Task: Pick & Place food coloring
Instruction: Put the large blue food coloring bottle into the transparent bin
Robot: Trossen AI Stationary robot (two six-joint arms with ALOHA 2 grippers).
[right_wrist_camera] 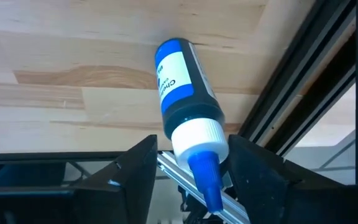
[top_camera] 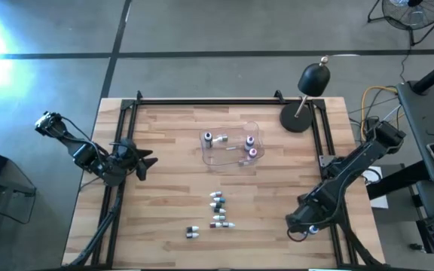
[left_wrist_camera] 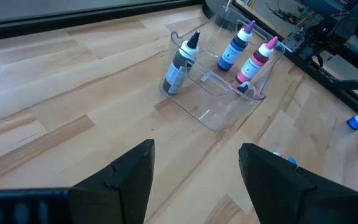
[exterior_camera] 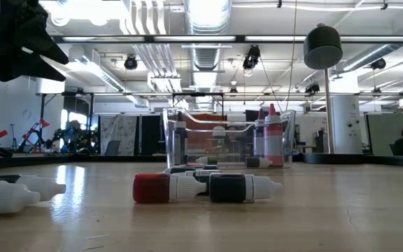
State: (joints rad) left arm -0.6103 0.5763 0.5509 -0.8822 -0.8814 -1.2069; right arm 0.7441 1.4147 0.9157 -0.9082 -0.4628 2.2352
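**Blue bottle between the right hand's fingers at the tabletop's edge**

We find the right hand (top_camera: 301, 226) low at the near right edge of the tabletop (top_camera: 172, 188), its arm folded down from the right side. The right wrist view best shows what it has: a blue bottle (right_wrist_camera: 182, 93) with a white collar and blue dropper tip lies between the two fingers (right_wrist_camera: 132, 171). The bottle's long axis runs along the fingers, tip pointing back toward the wrist, base out over the wood. The fingers flank the cap end closely; whether they are clamped on it we cannot tell. In the high view this bottle is partly hidden by the arm.

The left hand (top_camera: 143, 159) hovers at the left rail, pointing in toward the middle, fingers (left_wrist_camera: 126, 180) plainly apart with nothing between them.

The tub (top_camera: 230, 144) sits mid-tabletop. The left wrist view gives its contents best: three bottles upright, one dark (left_wrist_camera: 180, 65), one blue with a purple tip (left_wrist_camera: 235, 50), one pink (left_wrist_camera: 255, 59), plus a small one lying flat on its floor.

A cluster of bottles (top_camera: 218, 209) lies on its side near the front, and a pair (top_camera: 192, 232) just left of it. The low view shows a red one (exterior_camera: 165, 187) and a dark one (exterior_camera: 243, 187) lying with tips to that picture's right.

The lamp (top_camera: 307, 98) stands at the far right corner.
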